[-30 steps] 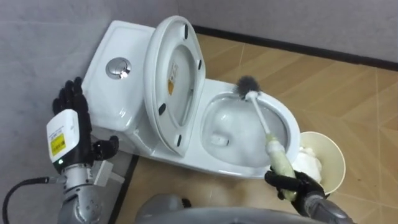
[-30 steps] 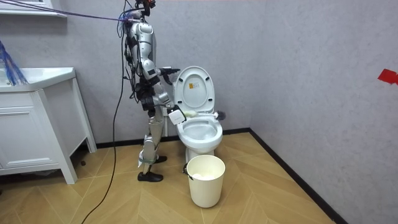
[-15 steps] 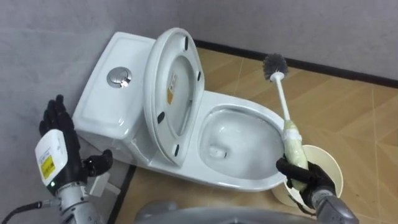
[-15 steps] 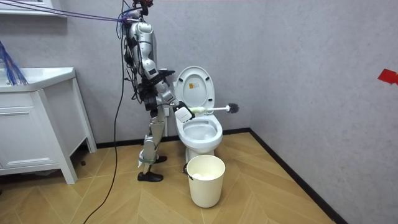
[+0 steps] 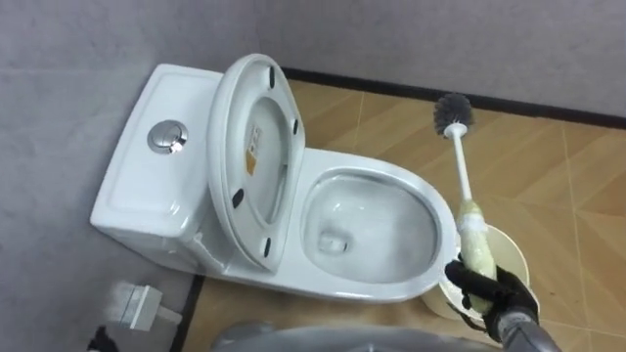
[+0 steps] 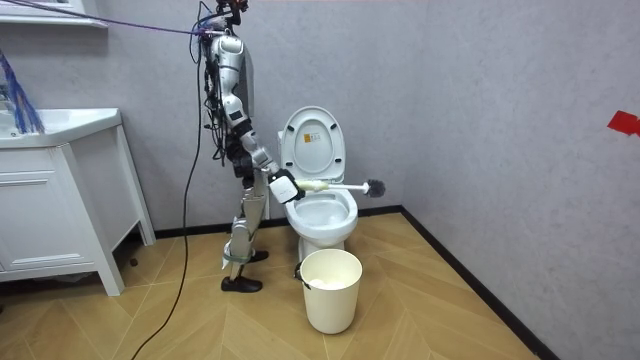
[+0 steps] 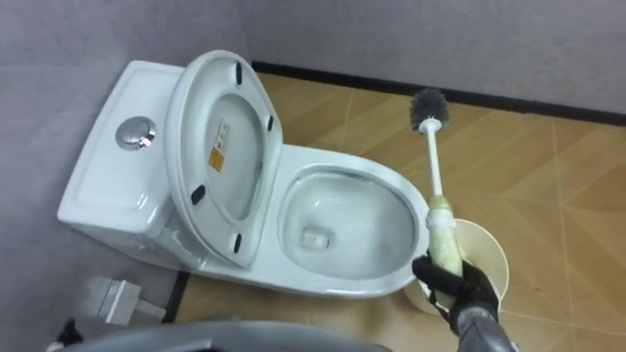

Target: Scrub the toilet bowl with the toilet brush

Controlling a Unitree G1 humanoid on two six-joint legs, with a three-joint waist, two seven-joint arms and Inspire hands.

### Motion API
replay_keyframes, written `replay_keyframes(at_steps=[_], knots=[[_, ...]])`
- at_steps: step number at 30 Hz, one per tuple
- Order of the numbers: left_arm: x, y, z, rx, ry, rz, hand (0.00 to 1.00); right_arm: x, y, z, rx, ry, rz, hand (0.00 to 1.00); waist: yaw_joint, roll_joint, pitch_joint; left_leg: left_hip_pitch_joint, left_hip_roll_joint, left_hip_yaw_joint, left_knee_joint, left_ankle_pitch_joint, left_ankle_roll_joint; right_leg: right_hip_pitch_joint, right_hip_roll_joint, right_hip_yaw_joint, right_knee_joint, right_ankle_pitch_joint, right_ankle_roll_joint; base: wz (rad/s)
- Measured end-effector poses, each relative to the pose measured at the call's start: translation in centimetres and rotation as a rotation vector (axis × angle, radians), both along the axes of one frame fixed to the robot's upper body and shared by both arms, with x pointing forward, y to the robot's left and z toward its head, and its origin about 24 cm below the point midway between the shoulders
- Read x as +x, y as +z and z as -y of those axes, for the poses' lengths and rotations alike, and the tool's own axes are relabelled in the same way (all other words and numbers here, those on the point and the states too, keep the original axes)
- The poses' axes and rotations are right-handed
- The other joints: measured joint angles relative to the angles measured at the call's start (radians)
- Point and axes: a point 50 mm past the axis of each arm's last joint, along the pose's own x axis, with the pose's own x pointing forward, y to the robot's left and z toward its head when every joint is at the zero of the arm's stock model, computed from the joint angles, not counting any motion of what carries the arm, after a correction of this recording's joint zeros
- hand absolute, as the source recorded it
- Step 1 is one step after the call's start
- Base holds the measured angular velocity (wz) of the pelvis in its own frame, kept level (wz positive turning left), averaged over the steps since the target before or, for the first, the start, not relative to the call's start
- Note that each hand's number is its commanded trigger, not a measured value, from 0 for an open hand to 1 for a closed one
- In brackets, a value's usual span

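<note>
While aloft, brush (image 5: pixel 463 178) in robot hand (image 5: pixel 486 289)

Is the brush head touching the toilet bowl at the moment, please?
Apart: the room view shows the brush head in the air, clear of the toilet bowl.

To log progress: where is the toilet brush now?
In the left eye view the toilet brush is at the right, held in the right hand, outside the toilet bowl, its head over the floor.

Cistern (image 5: pixel 137 186) left, raised seat (image 5: pixel 249 166) between it and the bowl (image 5: pixel 391 235) — bin (image 5: pixel 514 256) and brush (image 5: pixel 476 244) just right of the bowl.
</note>
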Motion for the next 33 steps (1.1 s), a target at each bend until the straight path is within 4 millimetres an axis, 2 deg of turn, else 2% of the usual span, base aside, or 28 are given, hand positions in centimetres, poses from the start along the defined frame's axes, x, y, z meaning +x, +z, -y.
replay_keyframes(at_steps=[1,7,10,14,15,16,23,33], knots=[[0.3,-0.2,-0.1,-0.017,0.016,-0.002,0.00,-0.4,-0.1,0.0,-0.010,0.001,-0.017,1.00,-0.013,0.006,0.0027,0.005,0.001,0.002,0.000,-0.002,0.000,0.004,0.001,0.003,0.000,0.000,0.000,-0.12],[3.5,-0.9,0.0,-0.085,0.029,0.023,0.00,-2.2,-0.7,-0.2,-0.009,-0.008,-0.086,1.00,-0.043,0.020,0.0026,0.019,0.014,0.032,-0.005,-0.009,-0.003,0.006,0.012,0.048,-0.001,0.010,-0.005,-0.19],[4.2,-1.0,0.2,-0.111,0.015,0.025,0.00,-3.1,-1.0,-0.2,-0.012,-0.033,-0.122,1.00,-0.070,0.024,0.0006,0.027,0.015,0.042,-0.004,-0.011,-0.003,0.004,0.013,0.059,-0.002,0.011,-0.005,-0.15],[4.6,-1.1,0.6,-0.157,-0.006,0.017,0.00,-3.6,-1.1,0.0,-0.014,-0.076,-0.139,1.00,-0.077,0.033,-0.0038,0.029,0.019,0.067,-0.007,-0.011,-0.003,-0.008,0.017,0.083,0.000,0.016,-0.005,-0.18],[4.6,-1.2,0.7,-0.175,-0.011,0.014,0.00,-3.7,-1.1,0.1,-0.015,-0.091,-0.141,0.71,-0.089,0.037,-0.0040,0.029,0.019,0.069,-0.009,-0.011,-0.003,-0.009,0.017,0.086,0.000,0.017,-0.005,-0.08],[4.6,-1.2,0.8,-0.190,-0.014,0.009,0.00,-3.8,-1.1,0.2,-0.015,-0.104,-0.142,0.00,-0.097,0.040,-0.0039,0.030,0.019,0.070,-0.011,-0.011,-0.003,-0.010,0.017,0.087,0.000,0.017,-0.005,-0.05],[5.0,-1.4,1.2,-0.240,-0.026,-0.004,0.00,-4.7,-1.5,-0.1,0.007,-0.133,-0.191,0.00,-0.107,0.042,-0.0031,0.045,0.021,0.089,-0.019,-0.012,-0.006,-0.011,0.021,0.103,0.011,0.017,-0.005,-0.08],[4.8,-1.7,1.4,-0.243,-0.068,-0.078,0.00,-4.8,-1.8,-0.7,0.042,-0.142,-0.218,0.00,-0.122,0.037,-0.0022,0.062,0.020,0.102,-0.023,-0.012,-0.006,-0.007,0.023,0.140,0.009,0.016,-0.006,-0.05]])
